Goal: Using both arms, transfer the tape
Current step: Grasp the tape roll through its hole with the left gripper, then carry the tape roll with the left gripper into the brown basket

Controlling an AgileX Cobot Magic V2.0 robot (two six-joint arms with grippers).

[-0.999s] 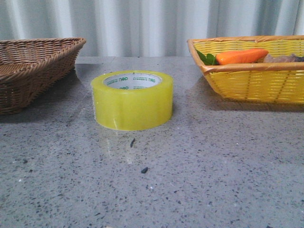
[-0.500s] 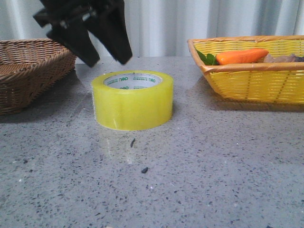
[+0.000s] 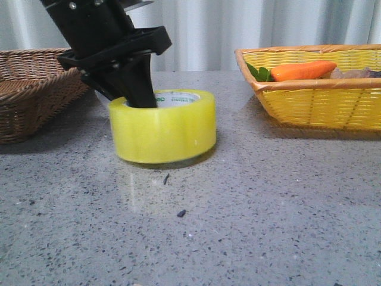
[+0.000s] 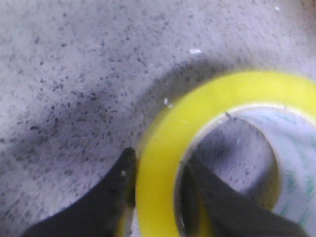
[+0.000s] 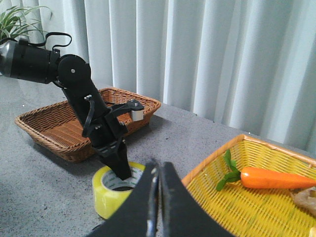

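Note:
The tape, a wide yellow-green roll with a pale "deli" face, is held just off the grey table between the two baskets. My left gripper comes down from above at the roll's left side. One finger is inside the core and the other outside. In the left wrist view the left gripper has both black fingers pressed against the yellow wall of the tape. My right gripper is shut and empty, held high above the table. The tape and the left gripper lie below it in the right wrist view.
A brown wicker basket stands at the left, close behind the left arm. A yellow basket at the right holds an orange carrot with green leaves. Grey curtains hang behind the table.
The left arm came into view from the upper left and dropped onto the tape, its fingers closing over the roll's left wall. The roll has shifted slightly left.

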